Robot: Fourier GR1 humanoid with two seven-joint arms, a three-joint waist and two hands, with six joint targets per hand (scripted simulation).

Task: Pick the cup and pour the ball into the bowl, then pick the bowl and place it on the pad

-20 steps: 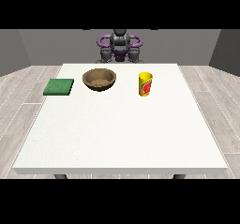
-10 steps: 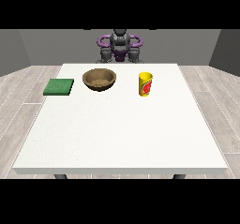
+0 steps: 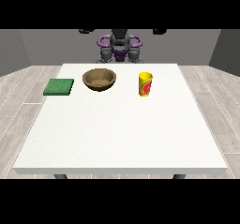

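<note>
So the white tabletop (image 3: 122, 134) has three things lined up along its far half. The yellow cup (image 3: 146, 84) with a red mark on its side stands upright toward the view's right, nothing touching it. I can't see into it from this angle, so no telling whether the ball is inside. Left of it, a gap away, sits the brown wooden bowl (image 3: 99, 79), upright and looking empty as far as I can see. Further left, near the tabletop's edge, the green pad (image 3: 59, 86) lies flat with nothing on it. The robot (image 3: 120, 46) is behind the far edge, arms raised high and spread apart. Its hands are too small and dark to make out, so I cannot tell how the fingers lie.
</note>
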